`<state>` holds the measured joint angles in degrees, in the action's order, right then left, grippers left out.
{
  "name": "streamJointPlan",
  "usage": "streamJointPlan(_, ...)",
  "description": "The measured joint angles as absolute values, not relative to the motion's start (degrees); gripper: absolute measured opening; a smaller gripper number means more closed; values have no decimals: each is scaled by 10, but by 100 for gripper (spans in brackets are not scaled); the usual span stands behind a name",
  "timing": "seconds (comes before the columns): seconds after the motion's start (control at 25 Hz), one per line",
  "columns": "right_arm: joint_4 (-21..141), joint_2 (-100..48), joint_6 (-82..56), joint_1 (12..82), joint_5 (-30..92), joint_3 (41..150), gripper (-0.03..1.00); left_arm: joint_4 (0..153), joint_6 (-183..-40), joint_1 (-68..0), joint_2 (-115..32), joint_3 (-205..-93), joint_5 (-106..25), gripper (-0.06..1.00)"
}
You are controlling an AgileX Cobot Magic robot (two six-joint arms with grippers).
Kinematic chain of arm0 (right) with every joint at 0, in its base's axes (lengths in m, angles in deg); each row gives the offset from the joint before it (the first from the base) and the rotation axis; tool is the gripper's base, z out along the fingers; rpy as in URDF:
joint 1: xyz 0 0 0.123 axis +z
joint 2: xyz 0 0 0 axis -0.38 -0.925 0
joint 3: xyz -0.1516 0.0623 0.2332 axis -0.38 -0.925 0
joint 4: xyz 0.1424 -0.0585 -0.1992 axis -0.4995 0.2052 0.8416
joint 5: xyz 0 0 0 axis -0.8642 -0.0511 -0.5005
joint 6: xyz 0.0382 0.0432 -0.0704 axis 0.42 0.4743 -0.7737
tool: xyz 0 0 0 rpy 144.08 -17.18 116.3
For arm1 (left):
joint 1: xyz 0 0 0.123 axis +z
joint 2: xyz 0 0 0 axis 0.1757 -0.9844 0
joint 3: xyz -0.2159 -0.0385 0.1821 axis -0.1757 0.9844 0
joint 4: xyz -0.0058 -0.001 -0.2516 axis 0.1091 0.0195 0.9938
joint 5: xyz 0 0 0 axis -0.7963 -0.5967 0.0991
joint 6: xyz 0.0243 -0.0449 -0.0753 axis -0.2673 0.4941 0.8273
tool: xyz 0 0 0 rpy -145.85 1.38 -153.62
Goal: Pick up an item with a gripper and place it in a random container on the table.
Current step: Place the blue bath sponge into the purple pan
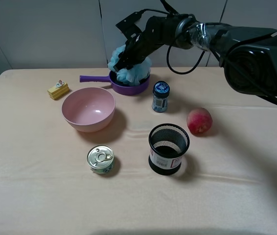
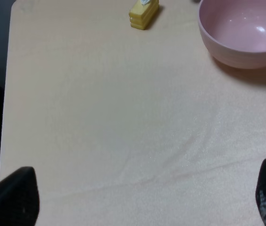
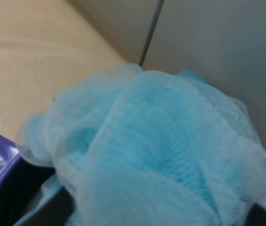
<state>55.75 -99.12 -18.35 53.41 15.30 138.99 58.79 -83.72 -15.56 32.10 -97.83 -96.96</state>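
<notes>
- My right pincer reaches over the far side of the table. Its black fingers are sunk into the ruffles of the one light-blue mesh bath pouf.
- In my right wrist view the pouf fills over half the picture, with a dark finger edge on either side of it. I cannot tell whether those jaws clamp the mesh or sit loosely around it.
- The pouf sits in the one purple frying pan and bulges well above the rim. The pan's dark inside shows just under the mesh.
- The pan's single long handle points toward the left side of the high view.
- My left pincer hangs over bare cloth with its two fingertips spread wide and nothing between them.
- One pink bowl stands empty just in front of the pan. My left wrist view catches it too.
- One small yellow cake-shaped block lies to the left of the bowl, apart from it.
- One small jar with a blue lid stands upright just to the right of the pan.
- One red-pink peach lies further right.
- One black mesh cup stands upright in front of the jar, near the peach.
- One sealed tin with a ring pull stands in front of the bowl.
- That makes eight things on the cloth, one of each kind.
</notes>
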Motion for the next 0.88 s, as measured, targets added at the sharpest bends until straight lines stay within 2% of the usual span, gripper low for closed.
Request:
streamJointPlan(0.16, 558, -991, -183, 534, 157, 1390, 60, 588, -837, -156, 321, -978, -970, 93)
streamJointPlan(0.24, 558, -991, -183, 534, 158, 1390, 66, 588, -837, -156, 321, -978, -970, 93)
streamJointPlan(0.88, 556, -991, -173, 534, 159, 1390, 69, 588, -837, -156, 321, -978, -970, 93)
